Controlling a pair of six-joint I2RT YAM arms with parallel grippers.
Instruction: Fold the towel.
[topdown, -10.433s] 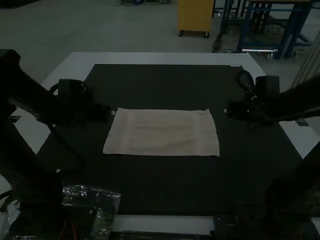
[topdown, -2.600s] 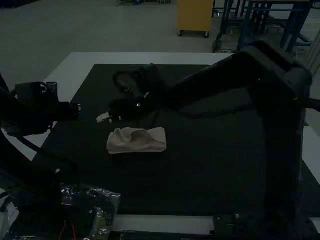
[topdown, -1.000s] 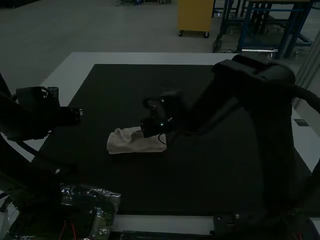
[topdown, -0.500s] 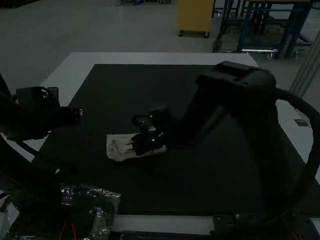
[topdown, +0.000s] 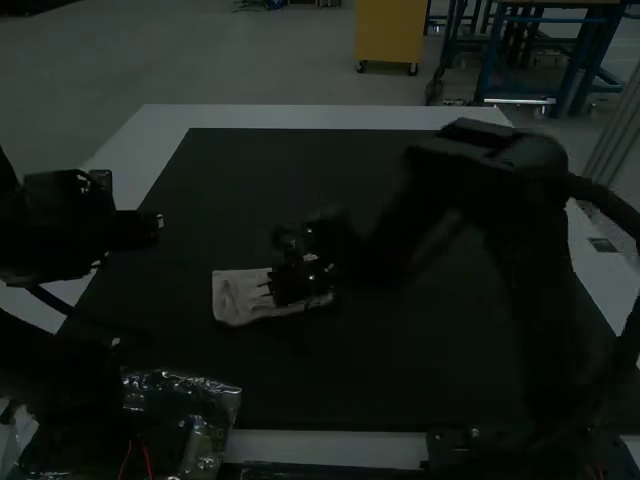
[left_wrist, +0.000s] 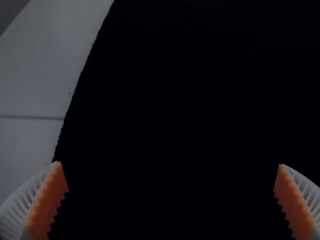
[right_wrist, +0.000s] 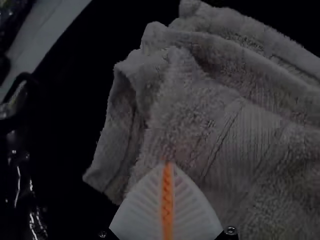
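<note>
The right pincer (topdown: 266, 290) was clenched, its fingers pressed together over the towel (topdown: 232, 298); in the right wrist view the joined tips were against the pale cloth or just above it, I couldn't tell which. Nearest in the high view, a strip of white desk (topdown: 330, 446) ran along the near edge of the black mat (topdown: 400, 375), and a crinkled, shiny plastic bag (topdown: 215, 395) lay across the mat's near left corner. Farther on, left of the mat's middle, the towel lay folded into a small, compact bundle. The right wrist view showed several layers of it stacked, their edges uneven and a little rumpled. Beyond the towel and off to its left, the left pincer (topdown: 160, 222) was released, its orange pads (left_wrist: 46, 202) spread wide apart above the mat and holding nothing.
</note>
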